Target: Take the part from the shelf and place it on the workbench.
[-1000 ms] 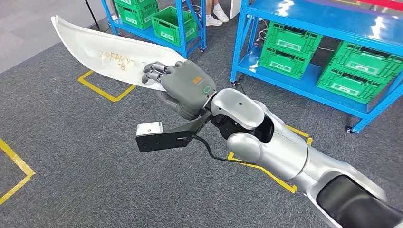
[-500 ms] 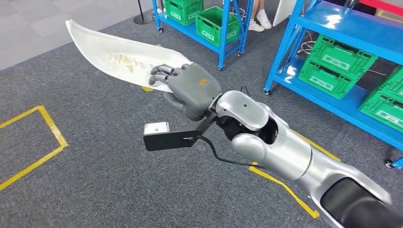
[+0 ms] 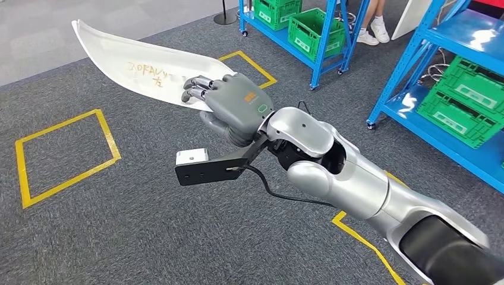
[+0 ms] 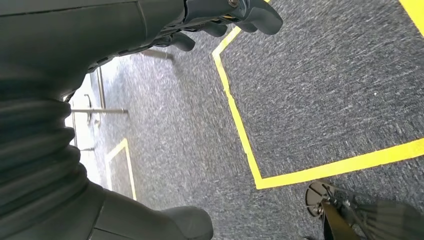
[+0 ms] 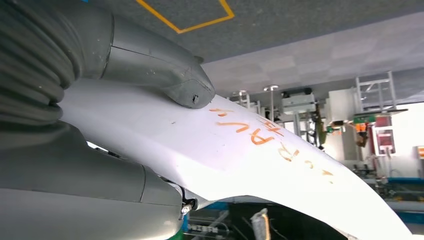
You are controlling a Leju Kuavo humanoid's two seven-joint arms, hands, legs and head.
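A long, white curved part [image 3: 142,68], marked with orange handwriting, is held in the air above the grey carpeted floor [image 3: 119,225]. It is clamped at one end by the right hand [image 3: 229,107], whose fingers [image 3: 196,86] are laid over its upper face; in the right wrist view the thumb [image 5: 155,67] is seen pressed against the part [image 5: 240,150]. The free end is pointed away from the robot, over yellow tape squares [image 3: 65,154] on the floor. Blue shelves [image 3: 440,65] with green crates [image 3: 457,110] are seen beyond, to the right. The left hand [image 4: 220,15] is seen above the floor with its fingers stretched out and its thumb spread wide; nothing is gripped.
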